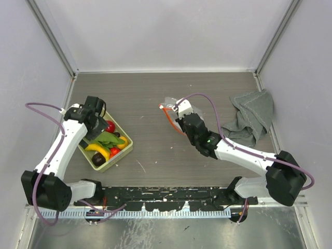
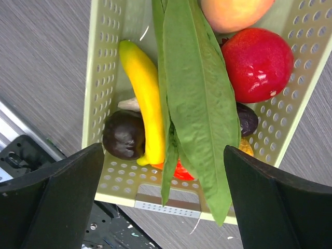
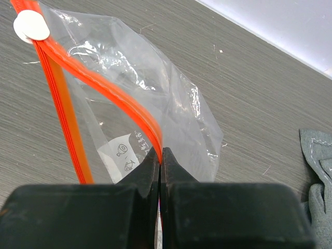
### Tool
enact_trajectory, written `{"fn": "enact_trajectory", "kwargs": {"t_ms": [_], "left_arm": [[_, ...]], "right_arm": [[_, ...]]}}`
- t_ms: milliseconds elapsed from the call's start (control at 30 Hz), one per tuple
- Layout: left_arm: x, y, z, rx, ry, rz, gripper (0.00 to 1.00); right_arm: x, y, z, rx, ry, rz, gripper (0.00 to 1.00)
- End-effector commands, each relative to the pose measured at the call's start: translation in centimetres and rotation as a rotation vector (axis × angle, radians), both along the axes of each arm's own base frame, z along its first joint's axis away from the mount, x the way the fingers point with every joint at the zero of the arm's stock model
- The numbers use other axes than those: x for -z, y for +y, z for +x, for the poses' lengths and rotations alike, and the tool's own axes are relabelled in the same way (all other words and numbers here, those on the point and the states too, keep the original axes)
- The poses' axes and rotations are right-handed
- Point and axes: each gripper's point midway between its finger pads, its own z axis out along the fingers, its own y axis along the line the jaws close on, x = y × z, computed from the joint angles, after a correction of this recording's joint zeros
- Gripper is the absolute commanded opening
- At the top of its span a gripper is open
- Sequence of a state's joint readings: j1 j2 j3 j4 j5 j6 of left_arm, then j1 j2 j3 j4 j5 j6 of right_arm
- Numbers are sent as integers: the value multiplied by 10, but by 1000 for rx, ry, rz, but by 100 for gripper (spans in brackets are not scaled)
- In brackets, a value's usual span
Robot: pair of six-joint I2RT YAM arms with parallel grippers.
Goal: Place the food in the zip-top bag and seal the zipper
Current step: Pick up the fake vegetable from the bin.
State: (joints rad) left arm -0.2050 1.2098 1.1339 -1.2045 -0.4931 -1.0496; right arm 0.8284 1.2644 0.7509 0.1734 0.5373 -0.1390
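Pinched in the right gripper: the zipper, caught on one orange strip, with both dark fingers pressed flat together on it; fanning away from that pinch, the clear bag, mouth parted, its two orange strips diverging and meeting again at a round white tab; behind the film, just beside the fingers, a white label; beneath, the grey table; off to the right, well apart from the bag, a grey cloth.

Spread wide at the left gripper, one dark finger at each lower corner of the wrist view, nothing between them; hanging over the near end of a pale green basket; inside the basket, all the food: a long green leaf lying beside a yellow banana; a dark purple piece touching the banana's lower end; a red fruit against the right wall; an orange one at the top edge; a sliver of red under the leaf's tip.

From above, basket on the left side of the table, well apart from the bag near the middle.
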Motion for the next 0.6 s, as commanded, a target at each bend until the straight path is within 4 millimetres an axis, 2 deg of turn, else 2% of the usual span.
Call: {"fn": "enact_trajectory", "kwargs": {"t_ms": [0,33,233,433,567], "left_arm": [[10,-4,21,-19,-18,-78,98],[20,-3,25,-29,11,-77,97],[46,-1,38,-54,74,-77,88],[73,7,43,-69,131,-63,81],[89,3,48,-49,161,-87,76]], "right_arm": [[-11,6,7,-2,-39,60,1],[-10,6,7,-2,-38,60,1],[-9,7,8,-8,-35,61,1],[-10,7,7,-11,-38,67,1],[-9,8,7,-11,-35,64,1]]}}
